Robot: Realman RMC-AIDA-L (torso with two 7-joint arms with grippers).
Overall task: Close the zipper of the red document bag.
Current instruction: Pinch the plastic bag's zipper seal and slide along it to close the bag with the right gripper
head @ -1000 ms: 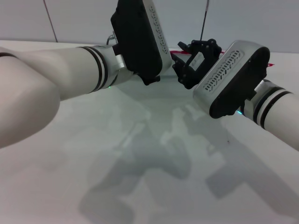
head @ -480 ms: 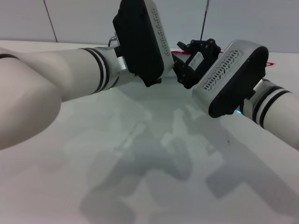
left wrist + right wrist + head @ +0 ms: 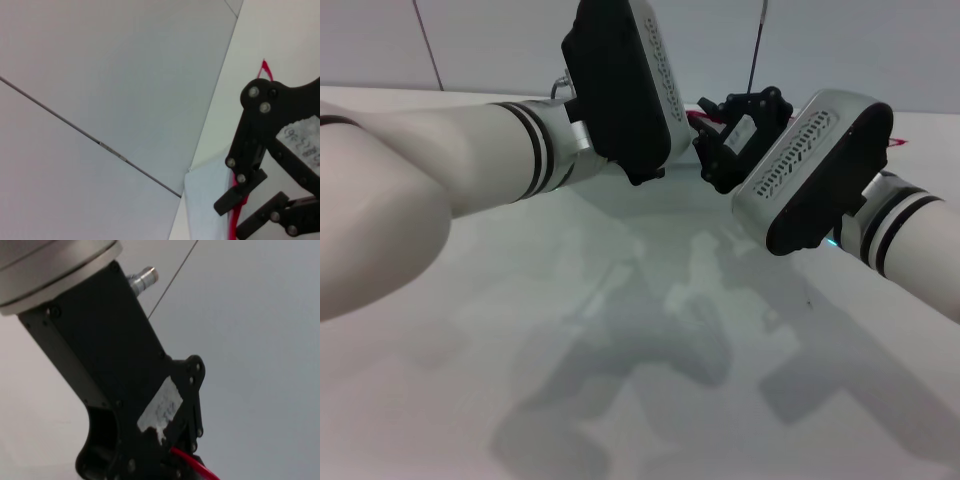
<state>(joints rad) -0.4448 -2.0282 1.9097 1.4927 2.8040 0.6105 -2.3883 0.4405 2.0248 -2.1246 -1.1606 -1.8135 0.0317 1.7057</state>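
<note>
While both grippers are met at the worktop's (image 3: 620, 330) far edge | right gripper is closing on zipper | left gripper (image 3: 187, 460) is clamped on zipper.

A white table (image 3: 650, 400) carries soft shadows; pale grey seamed wall panels (image 3: 490, 40) stand behind.

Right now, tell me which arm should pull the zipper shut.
Probably the right. In the left wrist view the right gripper has its fingers astride the zipper at the red document bag edge. The left gripper also sits on the strip, seemingly pinning it.
</note>
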